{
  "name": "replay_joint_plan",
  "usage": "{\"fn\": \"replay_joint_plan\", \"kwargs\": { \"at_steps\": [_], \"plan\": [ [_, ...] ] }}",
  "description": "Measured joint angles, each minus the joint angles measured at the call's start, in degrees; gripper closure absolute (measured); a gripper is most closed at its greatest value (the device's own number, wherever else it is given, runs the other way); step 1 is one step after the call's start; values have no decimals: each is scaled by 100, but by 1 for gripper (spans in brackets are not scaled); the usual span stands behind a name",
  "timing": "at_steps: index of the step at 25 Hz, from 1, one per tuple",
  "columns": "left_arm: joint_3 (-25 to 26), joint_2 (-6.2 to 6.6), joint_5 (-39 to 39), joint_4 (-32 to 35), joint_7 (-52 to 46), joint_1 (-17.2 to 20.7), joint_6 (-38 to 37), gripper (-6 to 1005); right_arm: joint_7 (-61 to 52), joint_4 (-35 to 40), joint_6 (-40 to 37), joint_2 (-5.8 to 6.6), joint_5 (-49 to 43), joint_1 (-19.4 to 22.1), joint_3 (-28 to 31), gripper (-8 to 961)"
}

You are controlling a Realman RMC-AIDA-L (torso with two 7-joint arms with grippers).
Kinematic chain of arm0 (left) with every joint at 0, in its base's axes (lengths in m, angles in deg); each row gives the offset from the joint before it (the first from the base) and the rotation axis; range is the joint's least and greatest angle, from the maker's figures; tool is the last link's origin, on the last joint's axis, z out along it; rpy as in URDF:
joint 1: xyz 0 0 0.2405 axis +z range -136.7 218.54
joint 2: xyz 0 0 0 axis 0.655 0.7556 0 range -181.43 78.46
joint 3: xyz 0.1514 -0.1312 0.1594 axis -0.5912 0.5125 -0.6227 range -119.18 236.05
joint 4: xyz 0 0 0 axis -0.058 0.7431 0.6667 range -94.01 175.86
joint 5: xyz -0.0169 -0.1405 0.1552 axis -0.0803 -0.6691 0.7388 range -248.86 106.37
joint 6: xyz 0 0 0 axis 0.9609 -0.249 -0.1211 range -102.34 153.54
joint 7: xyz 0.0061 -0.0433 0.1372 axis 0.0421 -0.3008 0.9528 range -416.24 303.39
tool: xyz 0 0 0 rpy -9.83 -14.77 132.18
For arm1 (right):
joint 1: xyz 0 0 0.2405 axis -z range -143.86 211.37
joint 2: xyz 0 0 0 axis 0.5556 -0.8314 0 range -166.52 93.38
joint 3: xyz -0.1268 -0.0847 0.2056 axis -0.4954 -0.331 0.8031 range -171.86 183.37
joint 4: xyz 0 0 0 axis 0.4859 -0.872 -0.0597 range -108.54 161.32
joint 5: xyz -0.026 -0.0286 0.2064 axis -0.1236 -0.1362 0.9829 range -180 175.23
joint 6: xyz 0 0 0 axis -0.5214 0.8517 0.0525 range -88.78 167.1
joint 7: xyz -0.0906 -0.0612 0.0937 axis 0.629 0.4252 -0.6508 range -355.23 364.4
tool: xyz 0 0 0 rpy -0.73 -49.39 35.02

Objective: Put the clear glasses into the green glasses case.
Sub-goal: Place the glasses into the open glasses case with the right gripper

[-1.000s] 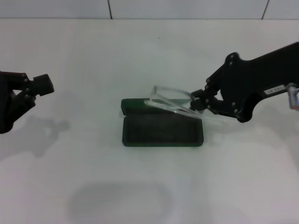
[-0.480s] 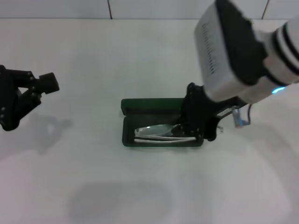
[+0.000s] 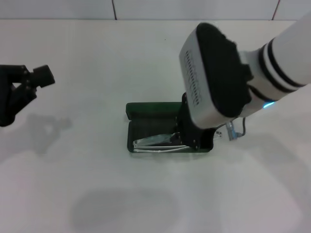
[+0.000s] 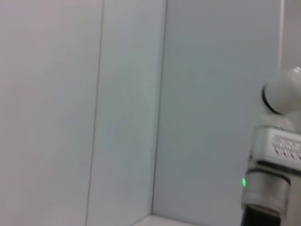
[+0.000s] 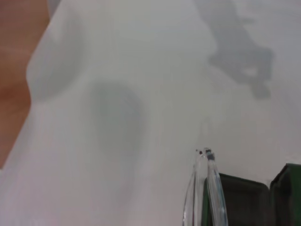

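Observation:
The green glasses case lies open mid-table, its lid flat behind the tray. The clear glasses are held folded just above the tray's front part, reaching towards its left end. My right gripper hangs low over the tray's right end, shut on the clear glasses, with the wrist hiding its fingers. In the right wrist view the glasses' thin arms stick out over the case's edge. My left gripper is parked above the table at the far left, away from the case.
The white tabletop surrounds the case, with a tiled wall behind it. The big white and black right forearm hangs over the case's right side. A wooden floor strip shows past the table's edge. The left wrist view shows a wall and a white arm joint.
My right arm swung in over the case and lowered the glasses from above the lid to just above the tray, then shifted them slightly left. The left gripper only drifted slightly.

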Motion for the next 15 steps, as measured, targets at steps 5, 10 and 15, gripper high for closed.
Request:
{"fn": "replay_joint_plan", "kwargs": {
  "at_steps": [5,10,15],
  "plan": [
    [122,-45,-9,-42,-158,-44,4,963,-84,0,328,-5,-158,73,-172,879],
    [171,-62,-14,-150,-224,-58,6,963,-135,0,569,-4,-307,106,-288,879],
    [174,-62,-20,-178,-345,-66,5,962,-319,0,761,-4,-541,142,-491,879]
  ]
}}
